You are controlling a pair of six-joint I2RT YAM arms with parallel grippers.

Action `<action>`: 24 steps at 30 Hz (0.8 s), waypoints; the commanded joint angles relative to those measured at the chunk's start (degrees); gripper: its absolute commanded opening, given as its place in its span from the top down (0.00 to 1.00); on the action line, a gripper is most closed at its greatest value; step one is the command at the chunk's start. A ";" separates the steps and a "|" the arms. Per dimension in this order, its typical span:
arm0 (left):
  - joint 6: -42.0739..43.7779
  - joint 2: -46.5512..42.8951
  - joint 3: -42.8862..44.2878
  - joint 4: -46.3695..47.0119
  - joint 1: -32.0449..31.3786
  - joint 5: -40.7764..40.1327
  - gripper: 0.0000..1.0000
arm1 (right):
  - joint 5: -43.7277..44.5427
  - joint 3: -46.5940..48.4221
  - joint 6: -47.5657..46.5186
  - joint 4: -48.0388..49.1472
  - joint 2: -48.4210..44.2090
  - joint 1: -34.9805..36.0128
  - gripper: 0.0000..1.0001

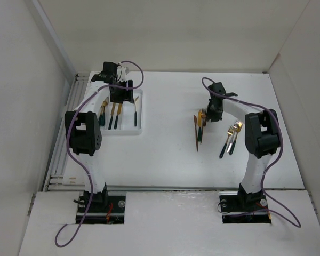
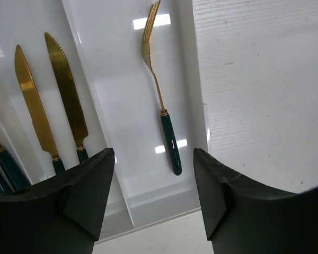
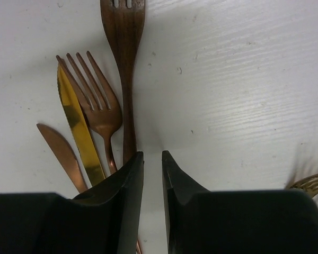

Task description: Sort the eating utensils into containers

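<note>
The white tray (image 1: pixel 140 127) lies at the far left. Its compartments hold spoons (image 1: pixel 103 113), two gold knives (image 2: pixel 69 100) and one fork (image 2: pixel 161 100). My left gripper (image 1: pixel 117 95) hangs open and empty over the fork compartment's far end. A pile of utensils (image 1: pixel 199 128) lies right of centre. My right gripper (image 1: pixel 213 113) is low over it, jaws almost closed (image 3: pixel 152 154) with only bare table in the slit. Its left finger covers the handle of a long fork (image 3: pixel 123 32). Beside it lie a smaller fork (image 3: pixel 98 100) and two knives (image 3: pixel 79 127).
Three more utensils (image 1: pixel 232 140) lie by the right arm; their tines show at the right wrist view's edge (image 3: pixel 312 182). White walls enclose the table. A slotted rail (image 1: pixel 64 133) runs along its left edge.
</note>
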 commanded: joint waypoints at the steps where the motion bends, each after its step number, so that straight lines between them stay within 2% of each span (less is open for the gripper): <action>1: 0.62 -3.18 0.26 -0.67 -0.18 0.19 0.42 | 1.43 -0.60 0.03 1.54 -3.98 0.17 0.74; 7: 0.62 -2.66 0.26 -0.67 -0.18 0.72 0.42 | 0.37 1.25 -1.29 1.55 -3.37 0.17 0.72; 10: 0.62 -2.66 -0.27 -0.67 -0.18 0.72 0.42 | -0.95 2.56 -1.82 2.08 -1.62 0.69 0.66; 21: 0.62 -2.66 -1.41 -0.67 -0.18 0.72 0.42 | 0.01 6.34 -5.25 -0.72 3.83 2.46 0.66; 24: 0.62 -2.66 -1.41 -0.67 -0.18 0.19 0.42 | 2.91 6.35 -3.58 -1.96 3.84 2.46 0.70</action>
